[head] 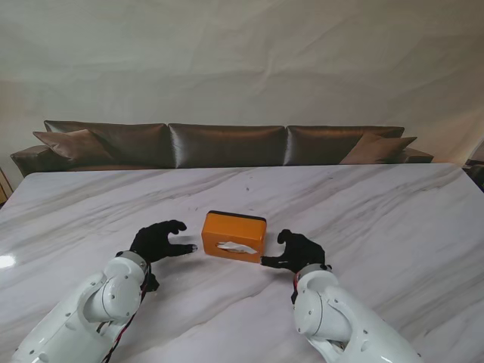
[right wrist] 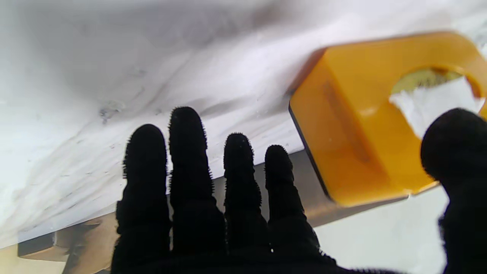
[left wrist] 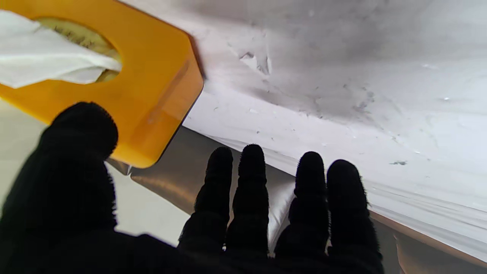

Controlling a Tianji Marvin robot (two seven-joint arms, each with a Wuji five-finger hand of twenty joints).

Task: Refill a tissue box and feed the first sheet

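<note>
While both arms are flanking the box from my side of the table, these are the relations that matter:

counter: the marble counter (head: 378, 219) is carrying one task thing only, with a sofa (head: 227, 144) sitting beyond its far edge.

tissue box: the orange tissue box (head: 234, 235) is lying on its side near the middle of the counter, between the two hands, its long axis running left to right and slightly skewed.

left hand: the left hand (head: 156, 242) is hovering just beside the box's left end, fingers (left wrist: 251, 179) spread and holding nothing, thumb pointing toward the box; a small gap is showing, so it is apart, not touching.

right hand: the right hand (head: 297, 252) is sitting at the box's right near corner, fingers (right wrist: 186, 152) likewise released and empty; whether its thumb tip is brushing the box I cannot tell.

nearer hand: judging from the stand view, the right hand is looking marginally closer to the box.

sheet: a white tissue sheet (head: 237, 246) is already poking out of the oval slot on the side facing me, so the feeding step is appearing largely done.
</note>
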